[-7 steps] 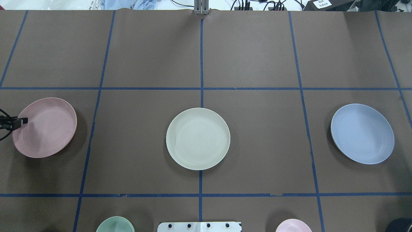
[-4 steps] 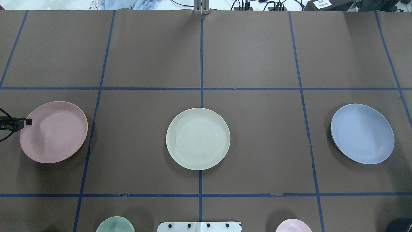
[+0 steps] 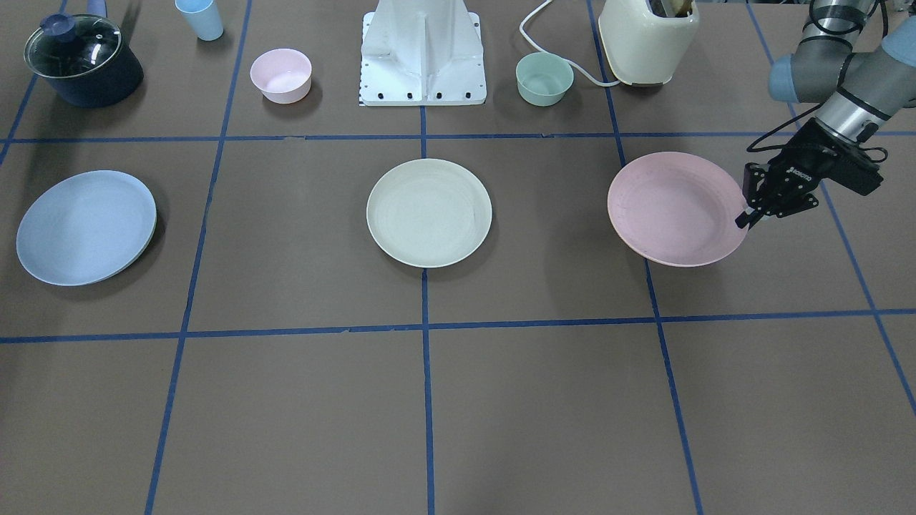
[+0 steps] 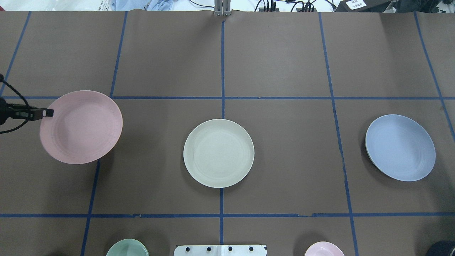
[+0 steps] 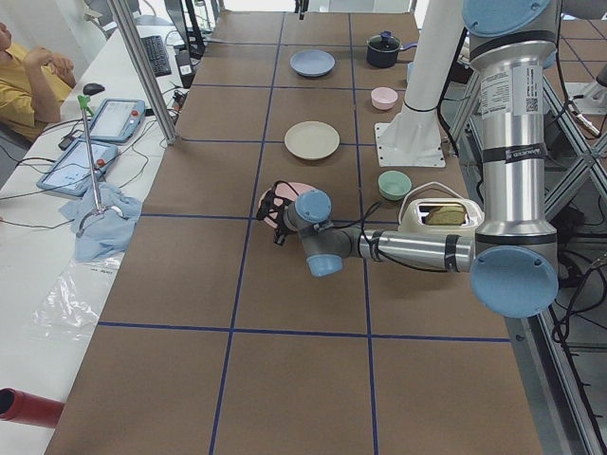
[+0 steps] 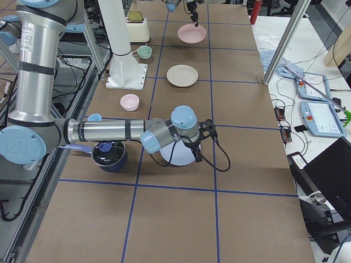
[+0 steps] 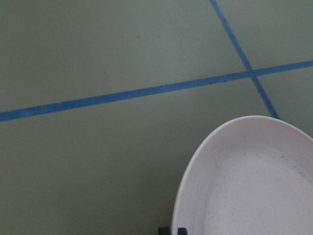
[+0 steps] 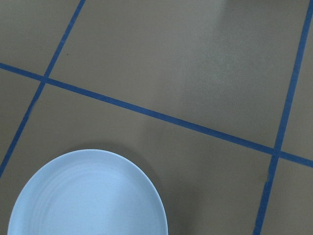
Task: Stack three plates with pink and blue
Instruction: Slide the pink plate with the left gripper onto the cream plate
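Observation:
My left gripper (image 4: 48, 113) (image 3: 748, 214) is shut on the rim of the pale pink plate (image 4: 81, 128) (image 3: 673, 207) and holds it raised above the table at my left. The plate also fills the lower right of the left wrist view (image 7: 254, 186). The cream plate (image 4: 218, 153) (image 3: 429, 212) lies flat at the table's centre. The light blue plate (image 4: 400, 147) (image 3: 86, 227) lies at my right and shows in the right wrist view (image 8: 88, 196). My right gripper (image 6: 205, 130) shows only in the exterior right view, beside the blue plate; it is open.
Near the robot base (image 3: 424, 54) stand a small green bowl (image 3: 544, 79), a small pink bowl (image 3: 280, 74), a cream toaster (image 3: 647, 39), a dark lidded pot (image 3: 82, 61) and a blue cup (image 3: 200, 18). Blue tape lines divide the brown table.
My left gripper has moved rightward and away from the robot with the pink plate, which now sits higher and nearer the cream plate. The cream and blue plates have not moved.

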Available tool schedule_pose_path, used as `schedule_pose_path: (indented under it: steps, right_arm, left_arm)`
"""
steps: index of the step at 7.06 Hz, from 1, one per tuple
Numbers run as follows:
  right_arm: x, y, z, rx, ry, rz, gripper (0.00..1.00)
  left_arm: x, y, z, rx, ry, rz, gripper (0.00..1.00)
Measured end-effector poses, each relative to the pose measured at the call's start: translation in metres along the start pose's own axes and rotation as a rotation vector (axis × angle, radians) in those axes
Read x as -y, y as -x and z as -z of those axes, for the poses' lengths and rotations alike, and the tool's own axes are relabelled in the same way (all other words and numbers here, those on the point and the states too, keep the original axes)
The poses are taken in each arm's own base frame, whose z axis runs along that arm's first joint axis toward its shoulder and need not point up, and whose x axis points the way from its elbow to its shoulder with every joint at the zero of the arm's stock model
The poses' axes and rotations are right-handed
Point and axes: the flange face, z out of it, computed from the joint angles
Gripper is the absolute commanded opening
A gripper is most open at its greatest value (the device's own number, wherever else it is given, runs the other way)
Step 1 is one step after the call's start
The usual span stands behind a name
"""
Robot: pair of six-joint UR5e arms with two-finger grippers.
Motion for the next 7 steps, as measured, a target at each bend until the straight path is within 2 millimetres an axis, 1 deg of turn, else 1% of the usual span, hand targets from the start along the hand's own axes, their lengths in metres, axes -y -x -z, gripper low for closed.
schedule_pose_path:
  steps: [1, 2, 3, 4, 5, 6, 7]
  right_arm:
    - [0.000, 0.000, 0.000, 0.000, 0.000, 0.000, 1.00]
    - [-0.001, 0.000, 0.000, 0.001, 0.001, -0.001, 1.00]
    - [-0.002, -0.001, 0.000, 0.001, 0.002, -0.002, 1.00]
    - [-0.003, -0.001, -0.001, 0.001, 0.003, -0.003, 1.00]
    - [-0.003, -0.001, -0.001, 0.002, 0.004, -0.004, 1.00]
    - [-0.003, -0.001, -0.001, 0.002, 0.004, -0.004, 1.00]
    - [-0.003, -0.001, -0.001, 0.003, 0.005, -0.004, 1.00]
  left_arm:
    - [0.015, -0.044, -0.015, -0.029, 0.006, 0.006, 0.00]
    - [0.025, -0.093, -0.043, -0.055, 0.008, 0.037, 0.00]
    - [0.029, -0.148, -0.076, -0.066, 0.018, 0.080, 0.00]
    - [0.028, -0.200, -0.105, -0.065, 0.024, 0.121, 0.00]
    - [0.017, -0.241, -0.127, -0.067, 0.026, 0.151, 0.00]
    - [0.005, -0.271, -0.141, -0.076, 0.029, 0.173, 0.00]
    - [-0.008, -0.295, -0.152, -0.086, 0.032, 0.186, 0.00]
